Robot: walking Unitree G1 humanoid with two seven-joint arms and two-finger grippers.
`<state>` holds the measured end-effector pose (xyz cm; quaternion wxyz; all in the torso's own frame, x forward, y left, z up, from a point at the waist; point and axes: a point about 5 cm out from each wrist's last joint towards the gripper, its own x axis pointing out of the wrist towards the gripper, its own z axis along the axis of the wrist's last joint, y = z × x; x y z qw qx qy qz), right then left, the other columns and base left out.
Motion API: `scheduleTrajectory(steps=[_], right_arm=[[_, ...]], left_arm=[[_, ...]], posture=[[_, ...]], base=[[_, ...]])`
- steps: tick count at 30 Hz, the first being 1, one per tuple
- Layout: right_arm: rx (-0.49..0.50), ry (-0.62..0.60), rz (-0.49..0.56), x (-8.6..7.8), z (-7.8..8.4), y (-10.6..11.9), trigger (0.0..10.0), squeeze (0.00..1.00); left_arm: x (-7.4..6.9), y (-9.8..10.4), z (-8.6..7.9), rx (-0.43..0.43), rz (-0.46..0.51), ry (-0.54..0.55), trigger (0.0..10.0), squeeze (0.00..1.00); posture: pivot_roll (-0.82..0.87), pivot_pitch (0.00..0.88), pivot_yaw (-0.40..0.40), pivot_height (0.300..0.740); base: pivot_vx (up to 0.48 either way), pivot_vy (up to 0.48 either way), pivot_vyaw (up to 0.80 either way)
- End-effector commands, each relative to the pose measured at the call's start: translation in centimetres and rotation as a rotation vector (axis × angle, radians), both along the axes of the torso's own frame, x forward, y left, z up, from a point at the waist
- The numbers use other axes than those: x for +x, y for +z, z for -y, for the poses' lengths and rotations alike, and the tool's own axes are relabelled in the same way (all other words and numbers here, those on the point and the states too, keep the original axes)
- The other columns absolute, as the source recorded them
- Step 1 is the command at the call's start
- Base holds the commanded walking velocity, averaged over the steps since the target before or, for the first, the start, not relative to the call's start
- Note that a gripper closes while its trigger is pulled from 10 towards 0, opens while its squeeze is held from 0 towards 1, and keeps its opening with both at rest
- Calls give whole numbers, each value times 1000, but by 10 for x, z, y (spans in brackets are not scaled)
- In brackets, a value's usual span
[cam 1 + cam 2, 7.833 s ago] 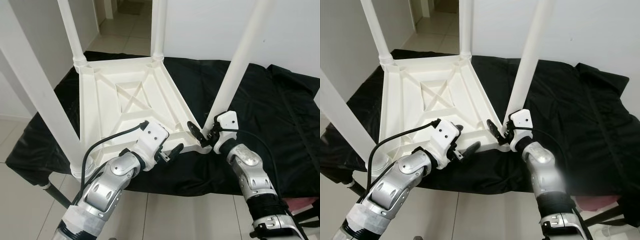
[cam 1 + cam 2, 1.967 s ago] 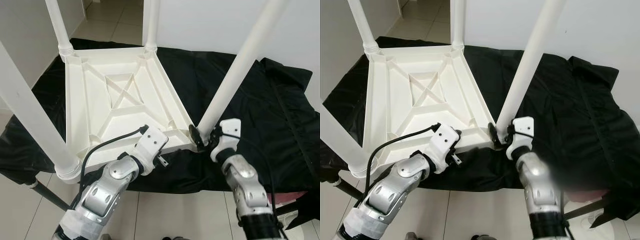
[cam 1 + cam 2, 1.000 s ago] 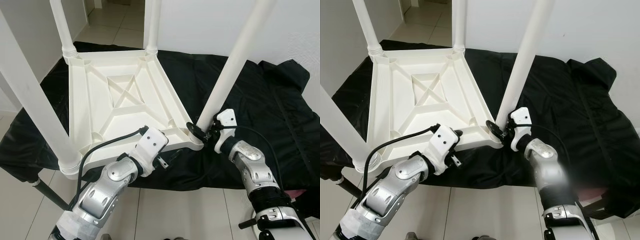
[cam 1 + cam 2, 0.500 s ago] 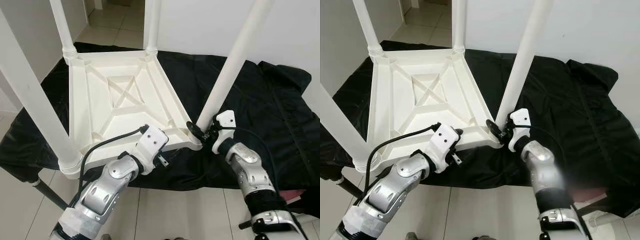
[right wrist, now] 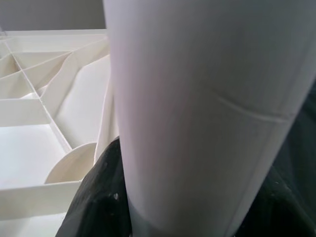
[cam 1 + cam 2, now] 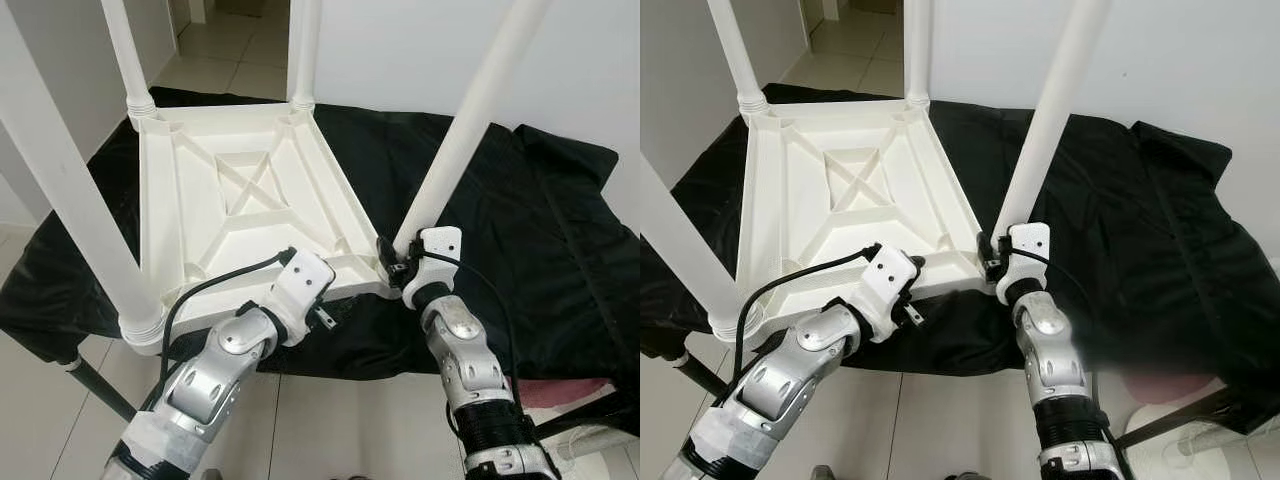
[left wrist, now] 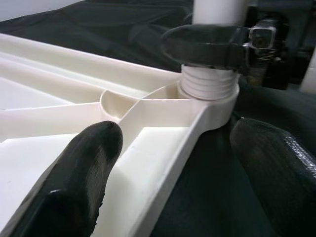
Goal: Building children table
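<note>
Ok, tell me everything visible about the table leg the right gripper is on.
The near-right leg is a smooth white plastic-looking tube, tilted slightly, rising from the corner socket of the upside-down white tabletop lying on a black cloth. Its ribbed, threaded-looking base sits in that socket. The right gripper is clamped around the leg just above the base, one black finger wrapping it. The left gripper is open astride the tabletop's edge nearby.

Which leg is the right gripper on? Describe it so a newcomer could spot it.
On the black cloth lies an upside-down white table top with four legs pointing up. It is the leg at the near corner on the robot's right. Alone among them, it has the right gripper clamped round its base.
</note>
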<state>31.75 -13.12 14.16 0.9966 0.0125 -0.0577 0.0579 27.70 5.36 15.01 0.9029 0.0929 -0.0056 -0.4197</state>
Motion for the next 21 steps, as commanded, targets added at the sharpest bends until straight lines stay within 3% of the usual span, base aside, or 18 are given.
scheduleTrajectory(steps=[1, 6, 12, 13, 14, 15, 21], right_arm=[[22, -101, -54, -7, -3, -14, 10000, 0], [79, -156, -63, -12, -22, -12, 10000, 0], [62, -158, -60, -14, -21, -11, 10000, 0], [62, -167, -56, -14, -19, -10, 10000, 114], [66, -164, -48, -14, -18, -9, 10000, 820], [67, -160, -39, -14, -17, -7, 10000, 1000], [73, -105, 0, -14, -14, 0, 10000, 1000]], left_arm=[[0, 0, 1, -14, -3, -27, 10000, 0], [1, 1, 2, -25, -2, -19, 10000, 0], [4, 0, 2, -20, 0, -24, 10000, 0], [6, 0, 2, -22, 2, -23, 10000, 0], [7, 0, 2, -23, 3, -21, 10000, 0], [8, 1, 3, -24, 6, -22, 10000, 0], [8, 1, 4, -20, 13, -28, 10000, 0]], posture=[[34, 53, -69, 740], [28, 59, -60, 740], [22, 56, -56, 740], [20, 55, -56, 740], [20, 55, -56, 740], [17, 51, -54, 740], [15, 48, -53, 740]], base=[[0, 0, 0], [0, 0, 0], [0, 0, 0], [0, 0, 0], [0, 0, 0], [0, 0, 0], [0, 0, 0]])
